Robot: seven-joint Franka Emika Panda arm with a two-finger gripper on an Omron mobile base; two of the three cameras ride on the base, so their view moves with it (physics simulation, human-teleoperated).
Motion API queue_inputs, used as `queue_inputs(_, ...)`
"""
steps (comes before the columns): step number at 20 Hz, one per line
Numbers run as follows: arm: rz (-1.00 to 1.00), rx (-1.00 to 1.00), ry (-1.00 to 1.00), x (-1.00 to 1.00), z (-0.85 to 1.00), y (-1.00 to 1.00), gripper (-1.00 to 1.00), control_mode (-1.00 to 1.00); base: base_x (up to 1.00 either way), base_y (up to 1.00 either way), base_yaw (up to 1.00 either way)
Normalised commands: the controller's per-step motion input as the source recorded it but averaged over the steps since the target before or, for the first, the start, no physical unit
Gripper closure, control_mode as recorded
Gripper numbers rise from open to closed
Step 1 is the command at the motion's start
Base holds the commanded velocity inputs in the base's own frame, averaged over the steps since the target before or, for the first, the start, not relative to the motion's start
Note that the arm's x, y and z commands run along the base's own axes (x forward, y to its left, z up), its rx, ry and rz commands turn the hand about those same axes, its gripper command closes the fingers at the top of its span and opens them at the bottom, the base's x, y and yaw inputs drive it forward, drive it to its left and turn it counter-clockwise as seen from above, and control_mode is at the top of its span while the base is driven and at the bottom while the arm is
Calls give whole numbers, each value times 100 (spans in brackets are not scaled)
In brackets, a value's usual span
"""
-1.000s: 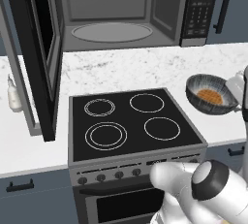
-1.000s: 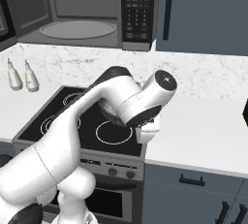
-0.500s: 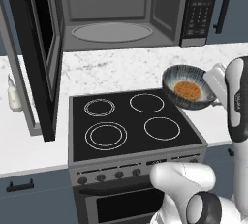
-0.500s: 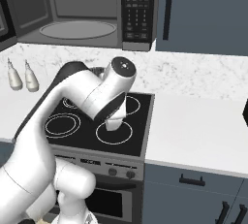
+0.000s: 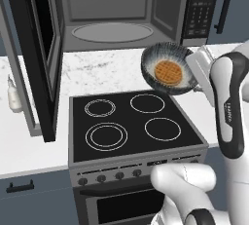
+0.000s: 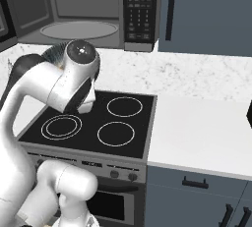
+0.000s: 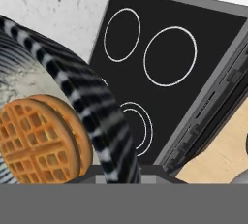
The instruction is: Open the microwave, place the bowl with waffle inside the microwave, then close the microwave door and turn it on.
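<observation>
Above the stove (image 5: 133, 121), at two o'clock from its centre, jaws nearly closed on the rim of the tilted bowl (image 5: 168, 68) with waffle (image 5: 168, 72): level first, then feed straight into the open microwave (image 5: 114, 14), clear of its door (image 5: 36, 56).

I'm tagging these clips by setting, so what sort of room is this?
A rendered home-style kitchen, by the look of it: an open microwave above a marble-look counter, a black four-ring stove with an oven below, and dark blue cabinets.
</observation>
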Motion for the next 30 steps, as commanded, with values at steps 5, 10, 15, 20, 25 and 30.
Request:
queue_inputs(5,4,0,-4,0,85,49,100,-100,0,0,0)
queue_inputs(10,3,0,-3,0,72,39,100,-100,0,0,0)
queue_inputs(15,0,-1,-3,2,37,36,100,-100,0,0,0)
queue_inputs(20,0,0,0,2,0,15,100,-100,0,0,0)
queue_inputs(25,-2,0,0,54,0,10,100,-100,0,0,0)
queue_inputs(30,-18,0,0,73,0,24,100,-100,0,0,0)
